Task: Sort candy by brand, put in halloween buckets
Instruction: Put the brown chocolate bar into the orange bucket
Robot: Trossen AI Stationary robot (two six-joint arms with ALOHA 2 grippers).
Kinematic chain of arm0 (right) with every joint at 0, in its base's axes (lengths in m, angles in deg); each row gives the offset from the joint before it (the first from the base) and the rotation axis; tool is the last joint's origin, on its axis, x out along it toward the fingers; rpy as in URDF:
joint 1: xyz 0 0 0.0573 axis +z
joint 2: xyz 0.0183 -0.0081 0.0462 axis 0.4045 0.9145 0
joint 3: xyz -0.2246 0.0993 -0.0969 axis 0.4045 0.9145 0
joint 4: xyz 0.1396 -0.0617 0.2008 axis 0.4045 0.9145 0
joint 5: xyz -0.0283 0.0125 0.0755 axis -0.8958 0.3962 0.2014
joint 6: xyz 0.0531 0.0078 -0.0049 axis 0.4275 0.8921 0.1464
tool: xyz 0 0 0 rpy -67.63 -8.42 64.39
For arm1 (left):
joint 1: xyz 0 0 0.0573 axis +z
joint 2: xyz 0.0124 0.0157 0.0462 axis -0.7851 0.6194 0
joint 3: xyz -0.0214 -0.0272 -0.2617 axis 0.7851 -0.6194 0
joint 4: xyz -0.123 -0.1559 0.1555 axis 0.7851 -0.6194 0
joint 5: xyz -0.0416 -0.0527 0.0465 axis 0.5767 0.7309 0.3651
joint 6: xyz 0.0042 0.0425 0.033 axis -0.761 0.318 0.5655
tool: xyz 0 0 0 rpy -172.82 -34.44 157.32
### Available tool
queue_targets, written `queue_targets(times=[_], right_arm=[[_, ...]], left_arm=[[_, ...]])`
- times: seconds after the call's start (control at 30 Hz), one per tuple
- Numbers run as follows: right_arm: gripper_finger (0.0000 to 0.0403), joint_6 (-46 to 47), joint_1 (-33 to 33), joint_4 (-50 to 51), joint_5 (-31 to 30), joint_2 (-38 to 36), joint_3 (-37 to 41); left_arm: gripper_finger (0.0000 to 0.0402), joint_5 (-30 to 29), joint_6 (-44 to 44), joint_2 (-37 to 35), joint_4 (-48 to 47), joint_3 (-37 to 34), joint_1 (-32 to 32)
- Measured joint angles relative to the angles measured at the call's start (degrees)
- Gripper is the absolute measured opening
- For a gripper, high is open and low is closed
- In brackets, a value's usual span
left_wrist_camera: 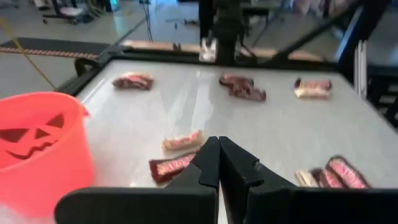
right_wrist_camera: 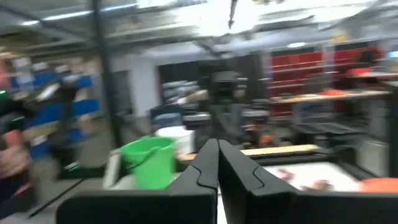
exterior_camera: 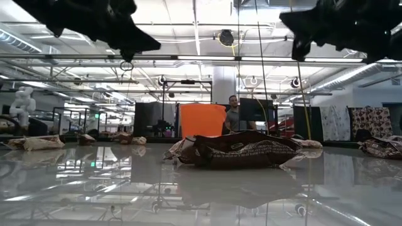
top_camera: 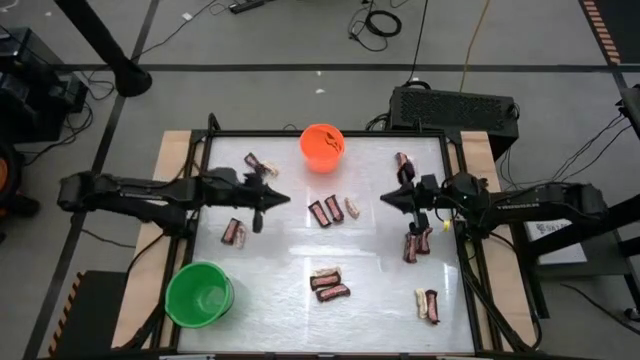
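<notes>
Orange bucket (top_camera: 322,146) sits at twelve o'clock, green bucket (top_camera: 199,294) at seven; candy (top_camera: 330,210) lies scattered on the bench (top_camera: 370,250). Left tool (top_camera: 283,198) and right tool (top_camera: 385,199) hover pinched together, empty. Sorting seems unstarted; next, open over one piece.

You see left gripper (left_wrist_camera: 218,163) fingers pressed together, hovering above white table (left_wrist_camera: 273,134). Orange jack-o'-lantern bucket (left_wrist_camera: 38,152) beside it. Candy bars (left_wrist_camera: 181,142) scattered ahead; dark pair (left_wrist_camera: 242,87) farther off.
</notes>
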State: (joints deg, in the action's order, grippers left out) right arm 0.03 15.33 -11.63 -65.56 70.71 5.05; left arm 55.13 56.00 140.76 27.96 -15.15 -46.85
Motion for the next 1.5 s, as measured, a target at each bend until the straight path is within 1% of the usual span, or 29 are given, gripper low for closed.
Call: queue_targets(times=[0.13,0.33,0.4,0.47,0.57,0.63,0.7,0.83,0.93,1.03,1.1,1.23,1.37,1.5], right_arm=[[0.0000,-2.2,5.3,1.8,2.6,3.2,-4.6],[0.0000,-5.6,11.9,9.4,2.4,9.9,-11.8],[0.0000,-7.4,13.3,11.4,2.1,12.8,-13.6],[0.0000,-8.2,14.2,13.9,2.1,14.9,-15.4],[0.0000,-9.9,15.7,20.9,2.2,16.7,-17.9],[0.0000,-12.3,16.4,27.5,2.2,17.2,-19.0],[0.0000,-13.6,16.7,31.0,2.4,17.1,-19.9],[0.0000,-14.7,16.6,32.8,2.3,16.8,-20.0],[0.0000,-16.1,16.4,31.9,2.1,16.7,-20.0],[0.0000,-18.4,16.4,31.9,0.1,16.7,-20.0],[0.0000,-19.0,16.4,31.7,-1.4,16.7,-20.0],[0.0000,-19.3,16.3,31.6,-2.8,16.7,-20.0],[0.0000,-19.9,16.4,31.7,-2.6,16.7,-20.0],[0.0000,-19.9,16.4,32.3,-2.6,16.7,-20.0]], left_arm=[[0.0005,-6.7,2.8,6.2,0.1,2.3,-4.6],[0.0005,-8.3,6.9,16.6,0.1,7.4,-7.8],[0.0005,-10.4,6.6,20.0,0.5,9.2,-8.0],[0.0005,-14.0,4.4,23.4,0.2,10.9,-7.9],[0.0006,-16.8,1.9,28.2,-2.7,13.7,-7.1],[0.0016,-16.9,-0.5,31.3,-5.4,16.4,-6.3],[0.0034,-17.0,-2.1,33.6,-9.6,18.8,-5.5],[0.0086,-16.4,-3.4,38.3,-16.0,23.4,-3.7],[0.0126,-17.0,-3.4,41.9,-18.0,26.5,-2.0],[0.0154,-18.5,-3.5,44.3,-18.3,28.0,0.1],[0.0161,-17.9,-4.1,45.0,-18.6,28.4,1.6],[0.0164,-11.5,-7.6,46.2,-18.9,28.6,4.7],[0.0164,-7.0,-8.3,47.5,-19.1,28.5,6.4],[0.0164,-5.8,-8.2,47.5,-19.0,28.4,6.7]])
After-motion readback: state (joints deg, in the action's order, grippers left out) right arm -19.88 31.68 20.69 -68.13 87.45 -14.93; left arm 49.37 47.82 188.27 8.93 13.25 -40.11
